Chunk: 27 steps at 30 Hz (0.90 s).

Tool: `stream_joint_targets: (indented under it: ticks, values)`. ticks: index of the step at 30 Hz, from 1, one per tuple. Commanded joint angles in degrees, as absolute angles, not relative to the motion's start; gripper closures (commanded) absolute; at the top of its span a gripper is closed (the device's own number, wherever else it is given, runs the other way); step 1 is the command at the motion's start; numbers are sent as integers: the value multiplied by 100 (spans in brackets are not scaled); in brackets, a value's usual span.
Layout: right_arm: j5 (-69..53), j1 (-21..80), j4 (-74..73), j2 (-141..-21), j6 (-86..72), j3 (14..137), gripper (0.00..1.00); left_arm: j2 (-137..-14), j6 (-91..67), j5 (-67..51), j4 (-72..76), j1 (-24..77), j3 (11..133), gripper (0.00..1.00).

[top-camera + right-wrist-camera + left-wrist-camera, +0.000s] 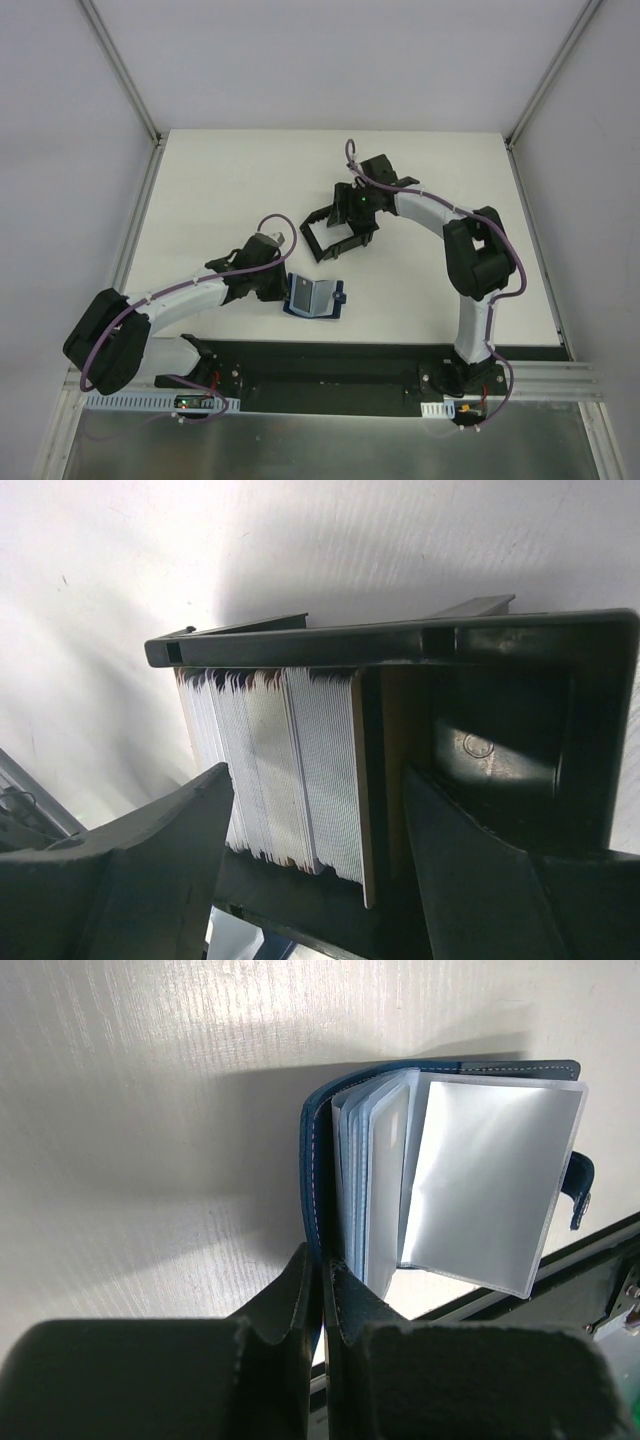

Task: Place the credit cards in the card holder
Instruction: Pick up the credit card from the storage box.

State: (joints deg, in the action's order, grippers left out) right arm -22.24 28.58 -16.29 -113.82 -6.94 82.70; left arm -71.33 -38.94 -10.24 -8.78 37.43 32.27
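First, at the near side of the table (220, 180), your left gripper (322, 1295) was clamped shut on the navy cover of the card holder (440, 1180). The holder rested open there with its clear sleeves fanned up. Just beyond it, toward the table's middle, stood the black box frame (400, 640) with the credit cards (290, 770) packed on edge inside. Your right gripper (315, 810) hung at that stack with its fingers apart and the cards between them. No contact could be made out. The card faces were turned toward the fingers, so the pack's thickness ran across the gap. The right arm was plainly the nearer. In all likelihood, one card had to be separated from the pack.
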Motion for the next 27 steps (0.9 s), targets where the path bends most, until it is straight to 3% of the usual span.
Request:
stream_joint_targets:
  ticks: [1, 27]
  values:
    - [-2540, 2830, -1459, -10986, -835, 8218, 30, -7181, -3771, -1020, -949, 3735, 3384, 100]
    - [-2558, 2751, -1318, -10846, -975, 8077, 64, -7321, -3735, -1011, -941, 3735, 3419, 100]
